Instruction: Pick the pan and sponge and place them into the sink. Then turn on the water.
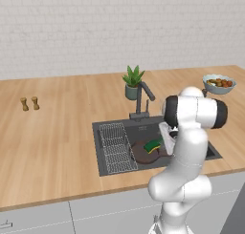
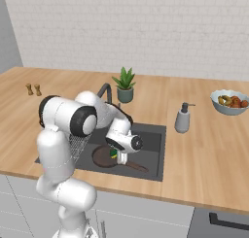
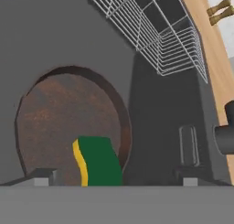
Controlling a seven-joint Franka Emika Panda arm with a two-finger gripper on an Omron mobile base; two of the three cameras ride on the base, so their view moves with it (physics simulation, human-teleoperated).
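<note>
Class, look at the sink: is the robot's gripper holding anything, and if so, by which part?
Nothing is held. The gripper is open above the green and yellow sponge, which lies on the round dark pan in the dark grey sink.

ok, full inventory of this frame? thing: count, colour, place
round shallow frying pan: 1, dark brown-black, in the sink
rectangular sponge: 1, green over yellow, on the pan
rectangular sink basin: 1, dark grey, set in the wooden counter
wire rack: 1, grey, sink's left part
angular faucet: 1, dark grey, behind sink
potted plant: 1, green, behind faucet
soap dispenser: 1, grey, right of sink
fruit bowl: 1, grey, far right
small shakers: 2, brown, far left
claw: 1, dark tips, open over the sponge
</note>
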